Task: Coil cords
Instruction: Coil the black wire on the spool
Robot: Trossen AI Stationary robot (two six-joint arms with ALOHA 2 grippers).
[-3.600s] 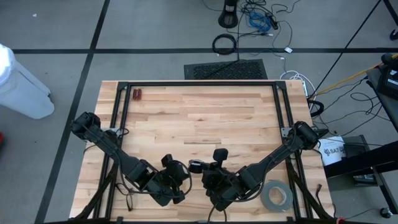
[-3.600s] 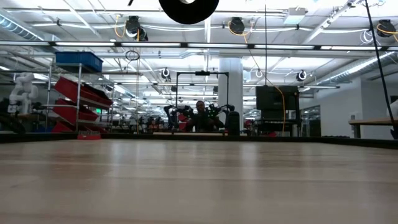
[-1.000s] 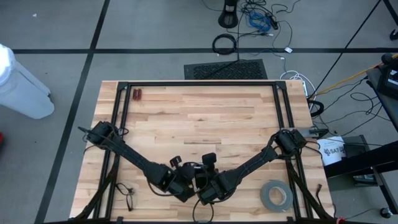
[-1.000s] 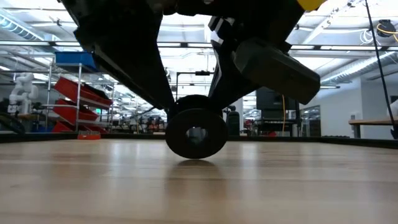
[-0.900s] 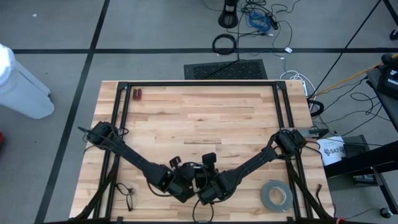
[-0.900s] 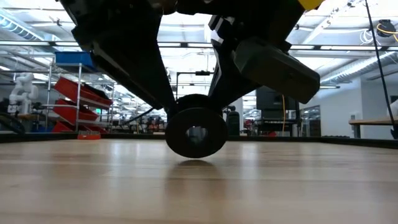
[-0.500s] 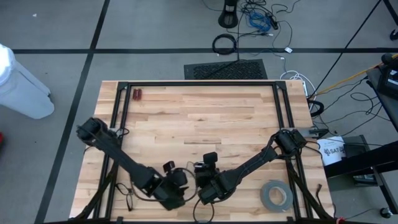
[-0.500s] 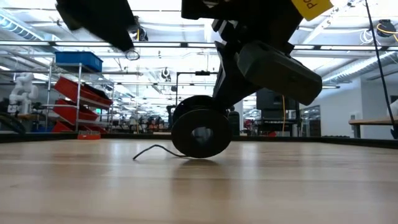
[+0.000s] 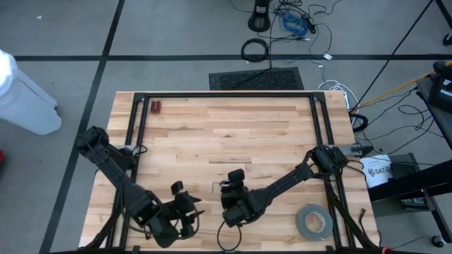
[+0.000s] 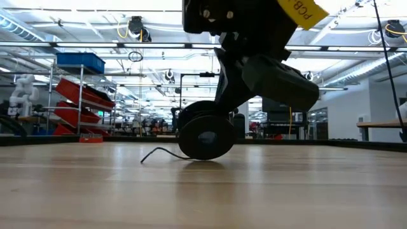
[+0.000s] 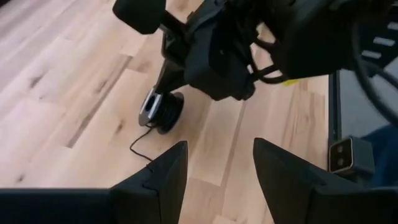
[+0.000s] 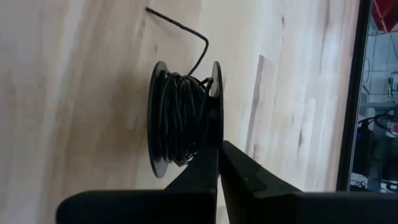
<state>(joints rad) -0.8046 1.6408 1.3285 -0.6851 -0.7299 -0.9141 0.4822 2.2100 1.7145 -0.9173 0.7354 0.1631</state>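
Note:
The thin black cord (image 12: pixel 179 118) is wound on a small black spool (image 10: pixel 205 137) that stands on its rim on the table near the front middle. Its loose end (image 10: pixel 156 152) trails out onto the wood. My right gripper (image 12: pixel 217 152) is shut on the spool, reaching it from the table's right side (image 9: pixel 230 197). My left gripper (image 11: pixel 217 171) is open and holds nothing. It hangs above the table to the near left of the spool (image 9: pixel 185 209). My right gripper pinches one flange (image 12: pixel 215 127) of the spool between its two fingers, at the flange's rim. The fingers slant down from above and from the table's right. The spool stays upright with its rim (image 10: pixel 205 157) on the table.
A grey tape roll (image 9: pixel 313 221) lies at the near right of the table. Two small red pieces (image 9: pixel 155 107) sit at the far left corner. Black frame rails (image 9: pixel 226 94) run along the table's far, left and right sides. The table's far half is bare wood.
My left gripper has drawn away from the spool, going toward the table's near left corner. The cord's loose end now lies out on the table beside the spool. My right gripper has kept its hold, and the spool has come down to stand on its rim.

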